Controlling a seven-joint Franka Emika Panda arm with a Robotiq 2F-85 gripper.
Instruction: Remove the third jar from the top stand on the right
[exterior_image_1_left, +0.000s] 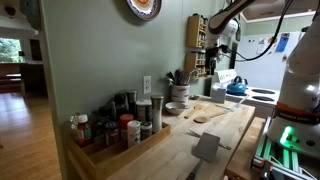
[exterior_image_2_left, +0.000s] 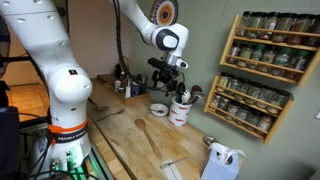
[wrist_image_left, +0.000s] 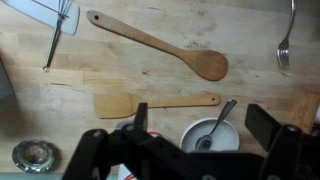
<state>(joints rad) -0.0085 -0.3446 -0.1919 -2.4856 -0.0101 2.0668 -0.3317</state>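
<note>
The light-wood spice rack (exterior_image_2_left: 268, 62) hangs on the wall at the right, with several tiers of small jars. Its top shelf (exterior_image_2_left: 280, 22) holds a row of dark-lidded jars. The rack also shows far back in an exterior view (exterior_image_1_left: 197, 45). My gripper (exterior_image_2_left: 168, 72) hangs over the counter, left of the rack and well apart from it. In the wrist view the gripper (wrist_image_left: 205, 120) is open and empty, with its fingers on either side of a white bowl (wrist_image_left: 212, 136) that holds a spoon. No jar is between the fingers.
A wooden spoon (wrist_image_left: 160, 45), a wooden spatula (wrist_image_left: 150, 103) and a fork (wrist_image_left: 285, 45) lie on the counter. A white utensil holder (exterior_image_2_left: 181, 108) stands beside the bowl. A low crate of larger spice bottles (exterior_image_1_left: 115, 135) is near the counter's end, and a metal spatula (exterior_image_2_left: 222, 160) is near the front.
</note>
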